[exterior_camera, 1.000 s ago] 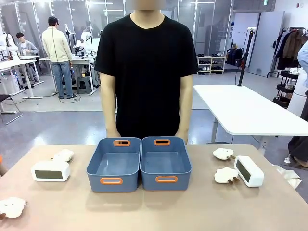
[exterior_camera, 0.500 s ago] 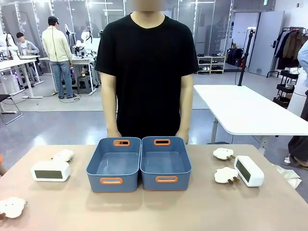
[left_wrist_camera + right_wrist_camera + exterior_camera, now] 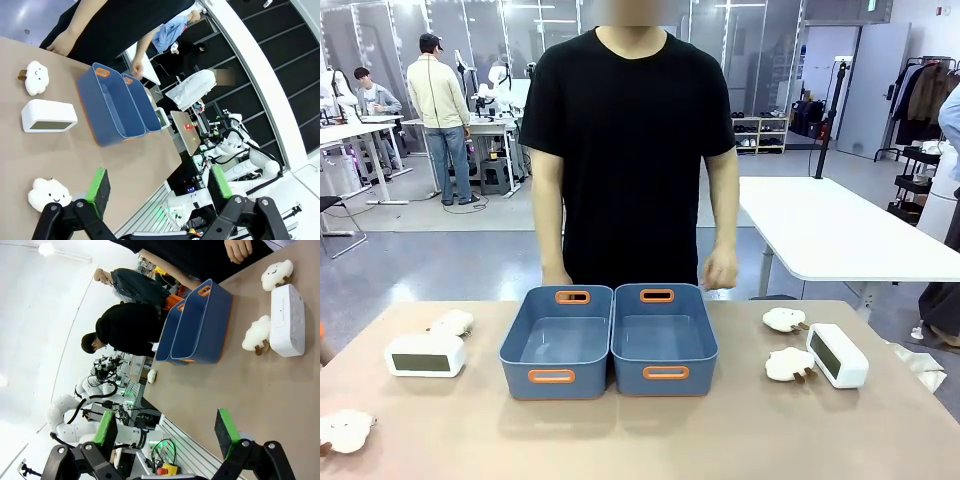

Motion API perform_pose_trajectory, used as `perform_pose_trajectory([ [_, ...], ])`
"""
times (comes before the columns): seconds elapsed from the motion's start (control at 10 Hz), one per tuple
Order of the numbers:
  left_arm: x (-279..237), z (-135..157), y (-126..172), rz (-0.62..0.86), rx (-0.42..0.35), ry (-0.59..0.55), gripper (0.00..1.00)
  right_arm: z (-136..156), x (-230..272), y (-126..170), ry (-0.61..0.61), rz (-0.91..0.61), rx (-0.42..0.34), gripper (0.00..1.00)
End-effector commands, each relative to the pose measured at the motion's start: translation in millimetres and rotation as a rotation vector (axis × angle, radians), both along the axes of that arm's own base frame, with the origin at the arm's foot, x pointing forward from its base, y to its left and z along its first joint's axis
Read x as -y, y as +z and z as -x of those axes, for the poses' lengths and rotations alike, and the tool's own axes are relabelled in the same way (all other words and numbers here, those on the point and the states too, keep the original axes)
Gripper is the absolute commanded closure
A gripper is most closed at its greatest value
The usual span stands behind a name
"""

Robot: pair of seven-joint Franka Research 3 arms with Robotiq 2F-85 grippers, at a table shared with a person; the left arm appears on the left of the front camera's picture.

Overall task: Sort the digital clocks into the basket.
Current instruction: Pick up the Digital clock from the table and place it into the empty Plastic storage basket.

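Neither clock is in a tub yet. The left clock [image 3: 425, 354] lies at the left of the front view and the right clock [image 3: 837, 355] at the right. Both rest on the tabletop [image 3: 640, 440], well apart from the two tubs [image 3: 520, 372] at centre. I cannot tell which tub is the basket. I judge it best to come down across a clock's narrow sides, clear of the sheep [image 3: 790, 364] just beside the right one. My left fingers [image 3: 160, 184] and right fingers [image 3: 165, 431] are spread wide, holding and touching nothing.
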State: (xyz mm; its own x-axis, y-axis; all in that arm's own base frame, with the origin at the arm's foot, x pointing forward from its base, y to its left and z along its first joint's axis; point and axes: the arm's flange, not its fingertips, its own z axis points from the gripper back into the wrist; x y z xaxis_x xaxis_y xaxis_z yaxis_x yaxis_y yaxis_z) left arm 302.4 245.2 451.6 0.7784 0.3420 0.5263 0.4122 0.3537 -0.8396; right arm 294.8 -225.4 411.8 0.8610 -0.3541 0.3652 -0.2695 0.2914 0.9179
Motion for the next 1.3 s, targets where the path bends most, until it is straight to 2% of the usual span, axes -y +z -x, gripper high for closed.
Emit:
perform_pose_trajectory([
  [0.0, -2.0, -2.2, 2.1, 0.018, 0.025, -0.005, 0.0, 0.6, 0.8, -0.3, 0.006, -0.005, 0.002, 0.0],
  [1.1, -2.0, -2.2, 2.1, 0.018, 0.025, -0.005, 0.0, 0.6, 0.8, -0.3, 0.006, -0.005, 0.002, 0.0],
  [1.2, 0.4, -0.1, 0.3, -0.001, 0.0, -0.001, 0.0, 0.6, 0.8, -0.3, 0.006, -0.005, 0.002, 0.0],
])
